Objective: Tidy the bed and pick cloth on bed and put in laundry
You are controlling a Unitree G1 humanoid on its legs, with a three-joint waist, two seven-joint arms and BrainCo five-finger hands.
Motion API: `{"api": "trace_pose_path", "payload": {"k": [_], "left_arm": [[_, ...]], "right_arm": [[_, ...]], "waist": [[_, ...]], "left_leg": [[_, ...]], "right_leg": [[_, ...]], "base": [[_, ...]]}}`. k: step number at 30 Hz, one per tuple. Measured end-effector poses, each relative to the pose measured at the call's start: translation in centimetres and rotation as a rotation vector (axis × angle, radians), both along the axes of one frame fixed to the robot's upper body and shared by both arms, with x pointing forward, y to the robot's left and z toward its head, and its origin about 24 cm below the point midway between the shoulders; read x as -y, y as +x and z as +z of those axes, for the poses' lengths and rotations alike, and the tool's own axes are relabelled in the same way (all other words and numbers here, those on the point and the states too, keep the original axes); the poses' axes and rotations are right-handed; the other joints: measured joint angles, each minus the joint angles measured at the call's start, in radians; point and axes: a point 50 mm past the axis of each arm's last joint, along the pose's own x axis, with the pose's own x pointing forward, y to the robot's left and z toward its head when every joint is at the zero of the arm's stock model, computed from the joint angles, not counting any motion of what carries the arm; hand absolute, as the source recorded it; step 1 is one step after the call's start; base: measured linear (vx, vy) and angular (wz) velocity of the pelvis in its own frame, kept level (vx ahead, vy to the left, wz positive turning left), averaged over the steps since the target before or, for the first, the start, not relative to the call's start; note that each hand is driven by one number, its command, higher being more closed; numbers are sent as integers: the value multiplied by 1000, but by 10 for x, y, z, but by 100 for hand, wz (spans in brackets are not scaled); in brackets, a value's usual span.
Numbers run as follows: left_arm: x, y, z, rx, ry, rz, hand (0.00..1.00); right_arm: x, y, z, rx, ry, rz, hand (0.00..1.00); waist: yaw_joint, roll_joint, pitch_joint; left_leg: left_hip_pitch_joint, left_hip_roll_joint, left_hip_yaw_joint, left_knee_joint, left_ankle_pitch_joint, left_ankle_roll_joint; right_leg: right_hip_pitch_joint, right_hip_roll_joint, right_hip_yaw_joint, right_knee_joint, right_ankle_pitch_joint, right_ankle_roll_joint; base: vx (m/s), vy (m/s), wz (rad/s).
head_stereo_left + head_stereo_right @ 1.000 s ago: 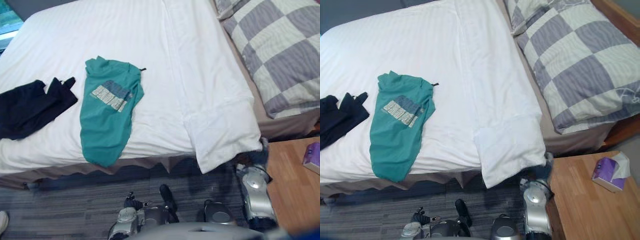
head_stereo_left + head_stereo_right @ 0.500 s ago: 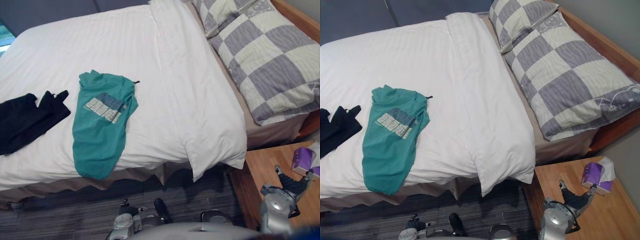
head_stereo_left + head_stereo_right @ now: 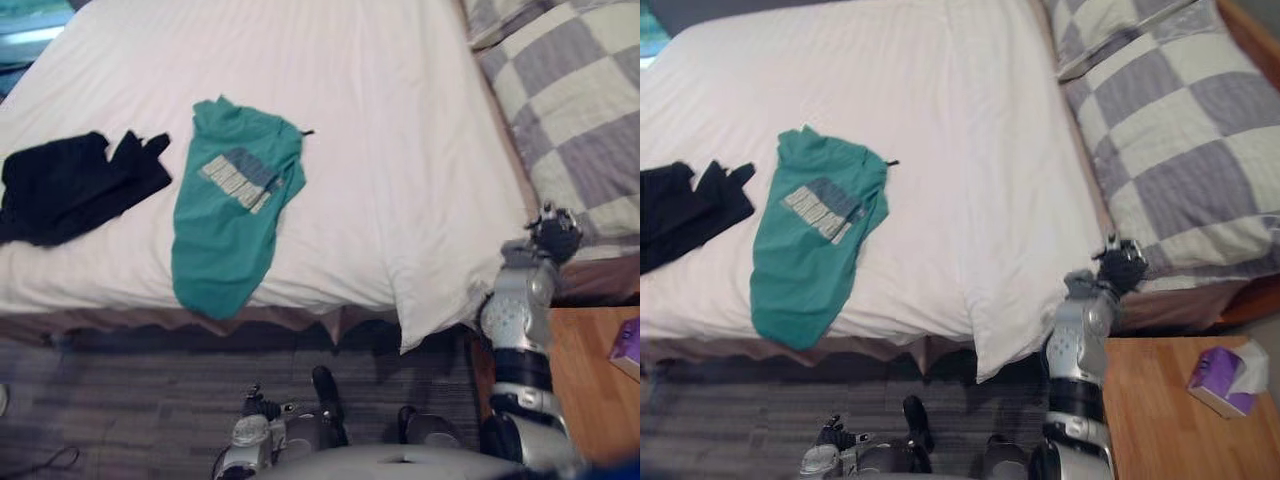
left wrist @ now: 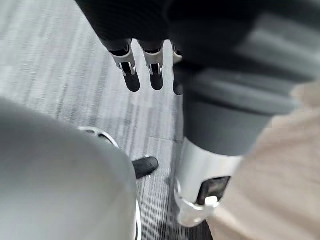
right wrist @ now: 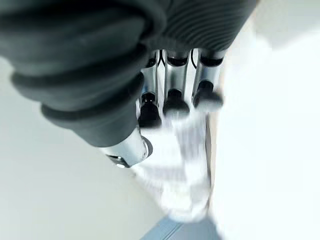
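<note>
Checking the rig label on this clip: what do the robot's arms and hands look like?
The right arm is silver-grey with a dark band. The right robot hand and left robot hand have dark ribbed covers and silver, dark-tipped fingers.

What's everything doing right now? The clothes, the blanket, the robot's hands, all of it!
green T-shirt: flat on the bed, lower end over the edge.
black cloth: crumpled on the bed.
white duvet: spread out, corner hanging down.
checked pillow: lying at the bed's head.
tissue box: on the nightstand, tissue sticking out.
right hand: open, raised by the duvet's corner.
left hand: open, over the floor.
</note>
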Motion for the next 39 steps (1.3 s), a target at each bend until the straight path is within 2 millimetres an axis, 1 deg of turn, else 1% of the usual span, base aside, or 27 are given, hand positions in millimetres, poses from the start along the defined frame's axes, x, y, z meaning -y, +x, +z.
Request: {"api": "trace_pose_path", "payload": {"k": [1, 2, 3, 4, 7, 9, 10, 11, 12, 13, 15, 17, 21, 23, 24, 27, 28, 30, 31, 32, 33, 34, 35, 36, 39], "left_arm": [[1, 5, 2, 18, -6, 7, 0], [1, 9, 3, 29, -6, 7, 0], [2, 15, 5, 49, -7, 0, 0], [4, 20, 7, 66, -9, -12, 0], [4, 29, 11, 100, -17, -2, 0], [8, 43, 17, 150, -22, -13, 0], [9, 48, 19, 165, -21, -24, 0], [12, 54, 22, 189, -22, -40, 0], [16, 61, 25, 211, -34, -41, 0], [17, 63, 27, 221, -42, -34, 0], [22, 72, 31, 256, -64, -22, 0], [23, 76, 34, 280, -83, 9, 0], [24, 86, 41, 332, -104, 42, 0], [26, 90, 42, 342, -129, 60, 0], [25, 91, 43, 345, -133, 67, 0], [21, 90, 41, 340, -151, 112, 0], [20, 88, 39, 330, -159, 127, 0], [18, 88, 39, 331, -166, 144, 0], [16, 86, 38, 333, -181, 172, 0], [15, 86, 38, 334, -187, 188, 0], [12, 85, 38, 339, -201, 216, 0], [11, 85, 37, 340, -204, 226, 0], [8, 84, 37, 343, -211, 250, 0], [7, 84, 37, 343, -214, 259, 0], [10, 84, 37, 346, -228, 230, 0]], "right_arm": [[-1, 4, 12, 75, 43, 0, 100], [-2, 6, 18, 108, 63, -2, 100], [-1, 8, 28, 172, 104, -11, 100], [0, 10, 38, 226, 141, -19, 100], [2, 13, 53, 307, 189, -33, 100], [7, 14, 66, 364, 226, -56, 100], [9, 15, 69, 373, 234, -63, 100], [11, 16, 72, 385, 255, -72, 100], [10, 19, 77, 394, 267, -71, 100], [10, 21, 78, 394, 272, -68, 100], [12, 24, 84, 417, 268, -71, 100], [12, 22, 95, 463, 240, -64, 100], [7, 24, 105, 529, 180, -19, 100], [3, 26, 106, 545, 150, 10, 100], [0, 28, 106, 545, 140, 23, 100], [-14, 35, 102, 534, 89, 97, 100], [-16, 34, 94, 518, 70, 118, 100], [-15, 33, 86, 506, 54, 126, 100], [-15, 32, 79, 490, 44, 135, 100], [-15, 32, 76, 485, 43, 137, 100], [-15, 31, 71, 473, 43, 142, 100], [-17, 31, 69, 468, 49, 147, 100], [-23, 32, 67, 465, 62, 161, 100], [-27, 32, 66, 459, 60, 179, 100], [-37, 34, 65, 448, 44, 220, 100]], "waist": [[10, 1, 20], [15, 2, 31], [22, 3, 51], [23, 6, 70], [26, 11, 100], [34, 21, 137], [40, 25, 149], [50, 30, 157], [56, 44, 174], [57, 51, 181], [73, 72, 197], [74, 74, 205], [73, 77, 216], [71, 76, 216], [69, 76, 216], [39, 64, 214], [35, 51, 212], [27, 43, 210], [21, 29, 205], [19, 25, 204], [16, 12, 198], [15, 5, 196], [9, -10, 194], [-2, -16, 192], [-20, -18, 191]], "left_leg": [[-15, 0, -2, 0, 1, 2], [-22, -1, -1, 0, 1, 2], [-38, -4, 0, 0, 1, 3], [-55, -8, 1, 0, 3, 4], [-101, -17, -4, 5, 24, 12], [-152, -24, -25, 6, 49, 24], [-163, -24, -28, 6, 53, 26], [-193, -27, -31, 6, 60, 21], [-218, -27, -36, 6, 66, 20], [-230, -27, -38, 6, 69, 20], [-281, -26, -35, 6, 78, 11], [-315, -26, -28, 6, 84, 4], [-358, -26, -6, 6, 84, 3], [-366, -27, 9, 6, 73, -6], [-367, -27, 13, 6, 69, -3], [-365, -30, 42, 6, 64, 12], [-363, -30, 58, 6, 65, 15], [-362, -30, 59, 6, 68, 19], [-362, -30, 61, 7, 75, 29], [-362, -30, 62, 7, 75, 30], [-363, -30, 66, 7, 75, 30], [-364, -30, 71, 7, 75, 30], [-363, -30, 84, 7, 75, 31], [-365, -31, 88, 7, 75, 31], [-361, -32, 99, 7, 75, 31]], "right_leg": [[-18, -1, -6, 13, -3, 0], [-27, -3, -7, 19, -6, -2], [-48, -6, -12, 32, -12, -3], [-68, -11, -20, 48, -19, -1], [-127, -21, -29, 90, -35, 1], [-183, -27, -47, 122, -46, 0], [-196, -28, -50, 132, -50, 1], [-236, -31, -52, 157, -58, 0], [-267, -31, -57, 177, -58, -1], [-283, -31, -59, 185, -59, 0], [-354, -33, -59, 223, -59, 0], [-401, -34, -52, 246, -59, -1], [-466, -34, -23, 263, -60, -2], [-479, -34, -8, 261, -60, -3], [-481, -34, -4, 259, -61, -3], [-491, -34, 25, 256, -63, -1], [-496, -33, 40, 253, -63, 0], [-495, -33, 42, 252, -63, 0], [-497, -32, 44, 252, -64, 0], [-498, -31, 46, 252, -64, 0], [-506, -30, 53, 253, -65, 0], [-509, -29, 59, 254, -65, 0], [-516, -28, 71, 257, -66, 0], [-519, -28, 75, 257, -66, 0], [-522, -26, 93, 257, -66, 0]], "base": [[-45, -14, 14], [-30, -12, 13], [-32, -10, 19], [-17, -6, 21], [12, 12, 19], [22, -6, 32], [7, -27, 30], [6, -32, 23], [-1, -31, 20], [6, -22, 15], [5, -21, 5], [-3, -5, -2], [-23, 7, -13], [-52, 32, -19], [-59, 45, -23], [-49, 49, -26], [-29, 35, -20], [-11, 12, -7], [0, 0, 0], [-1, -1, -4], [5, -1, -8], [6, 1, -16], [6, 8, -17], [5, 10, -13], [8, 8, -11]]}}
